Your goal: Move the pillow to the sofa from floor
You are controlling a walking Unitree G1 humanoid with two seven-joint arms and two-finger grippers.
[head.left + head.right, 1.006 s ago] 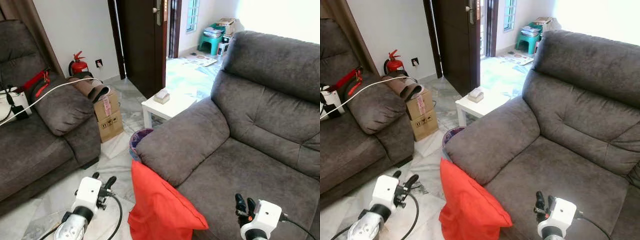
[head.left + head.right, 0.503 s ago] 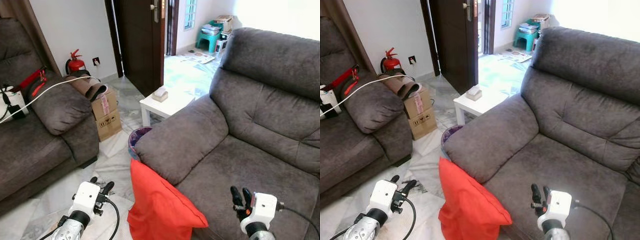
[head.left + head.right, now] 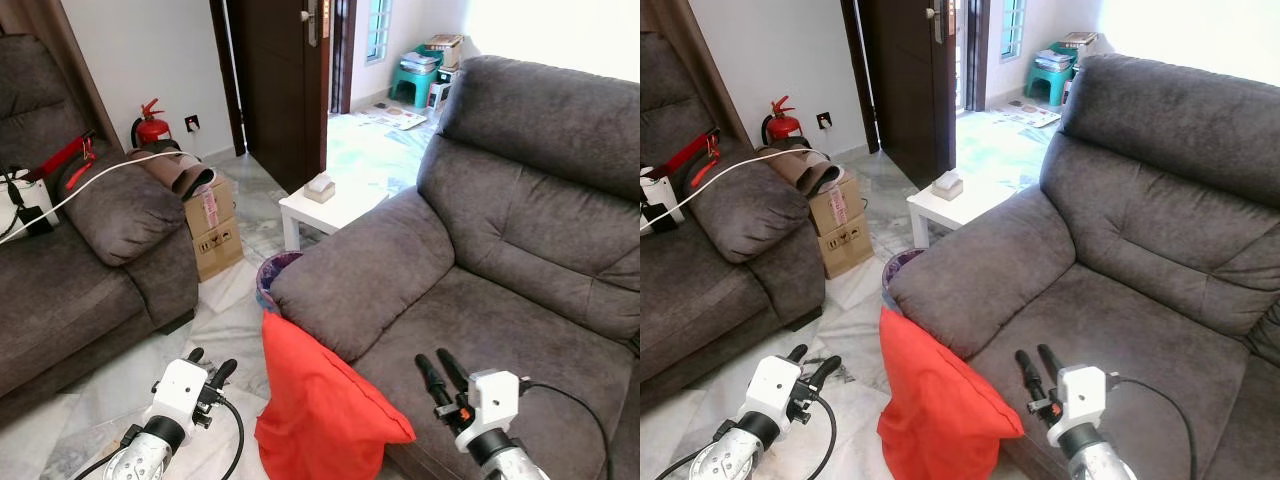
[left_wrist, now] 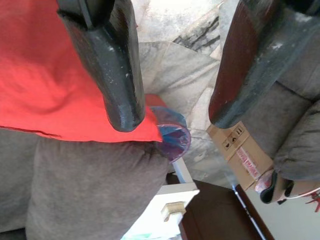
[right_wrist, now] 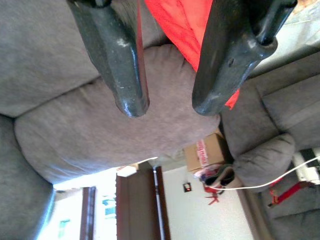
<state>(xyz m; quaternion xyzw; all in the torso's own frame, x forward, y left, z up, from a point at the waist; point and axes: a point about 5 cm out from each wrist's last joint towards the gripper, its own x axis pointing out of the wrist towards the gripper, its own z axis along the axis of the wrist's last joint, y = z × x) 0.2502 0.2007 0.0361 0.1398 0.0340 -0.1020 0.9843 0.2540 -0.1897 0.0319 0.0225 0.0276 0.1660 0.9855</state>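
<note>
Still grounded — pillow (image 3: 320, 400) leans on sofa (image 3: 480, 260); left claw (image 3: 208, 366), right claw (image 3: 436, 370) spread

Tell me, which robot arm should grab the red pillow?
Probably the left. Its open end effector hangs over the floor right beside the red pillow; the right end effector is above the sofa seat.

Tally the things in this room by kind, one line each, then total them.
Sofas: 2, one grey, one grey
Red pillow: 1
Cardboard box: 1
White side table: 1
Fire extinguisher: 1
Green stool: 1
Total: 7
</note>
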